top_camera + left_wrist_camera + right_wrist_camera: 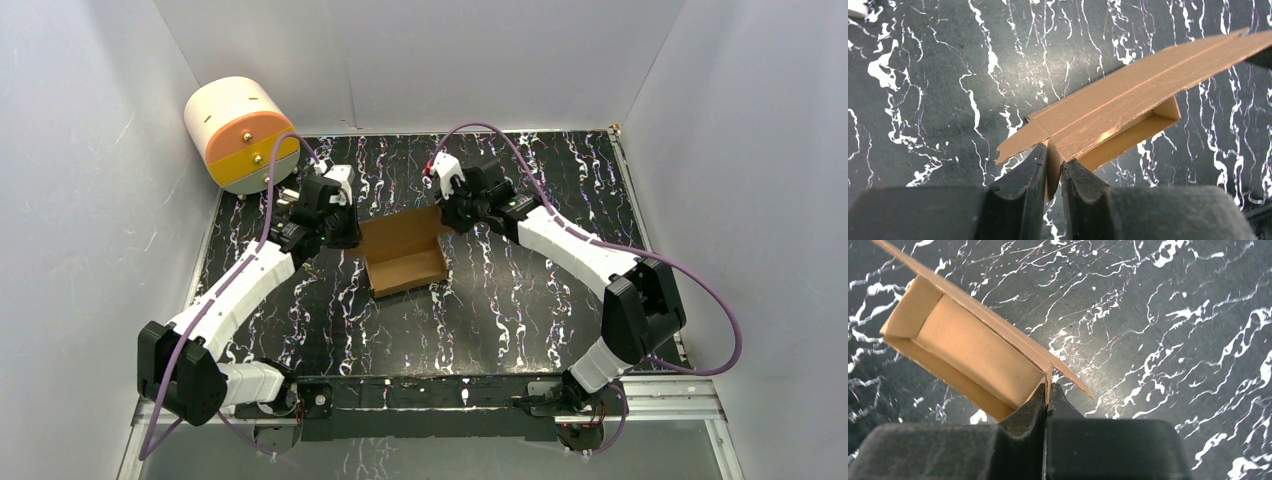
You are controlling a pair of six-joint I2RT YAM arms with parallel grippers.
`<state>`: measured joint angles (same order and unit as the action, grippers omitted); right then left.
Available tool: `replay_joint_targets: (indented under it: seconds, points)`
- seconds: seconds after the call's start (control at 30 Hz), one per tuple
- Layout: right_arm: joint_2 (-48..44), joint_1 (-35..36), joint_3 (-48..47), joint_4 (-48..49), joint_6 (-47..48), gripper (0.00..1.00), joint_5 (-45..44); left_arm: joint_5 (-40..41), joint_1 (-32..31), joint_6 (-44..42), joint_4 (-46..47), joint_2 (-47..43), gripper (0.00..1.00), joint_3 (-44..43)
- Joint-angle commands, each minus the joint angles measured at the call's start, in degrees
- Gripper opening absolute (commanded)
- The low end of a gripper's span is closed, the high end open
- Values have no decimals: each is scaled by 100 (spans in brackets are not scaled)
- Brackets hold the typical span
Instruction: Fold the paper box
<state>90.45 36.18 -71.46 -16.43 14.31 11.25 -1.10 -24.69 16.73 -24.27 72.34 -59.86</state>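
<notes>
Brown cardboard, the half-formed paper box (405, 255) is at the middle of the black marbled table (520, 310), between the two arms, open on top with low walls raised and a wide flap at its far side. The left gripper (1054, 161) has its fingers clamped on the left end of the box's far flap, and the right gripper (1048, 390) is pinched tight on the flap's right end. A cream, orange and yellow cylindrical drawer unit (240, 135) stands at the far left corner, well apart from the box.
</notes>
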Motion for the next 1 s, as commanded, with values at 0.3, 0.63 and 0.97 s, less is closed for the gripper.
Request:
replay_joint_targets:
  seconds: [0.3,0.63,0.97]
  points:
    - [-159,994,-177,8,-3902,0,-3514,2378,-893,2517,780,73,15,170]
    - [107,1347,-196,364,-4327,0,-4326,3098,-1169,3139,1100,158,17,342]
    - [-396,941,193,893,-2856,14,-2936,3013,-1105,2042,1101,-351,36,480]
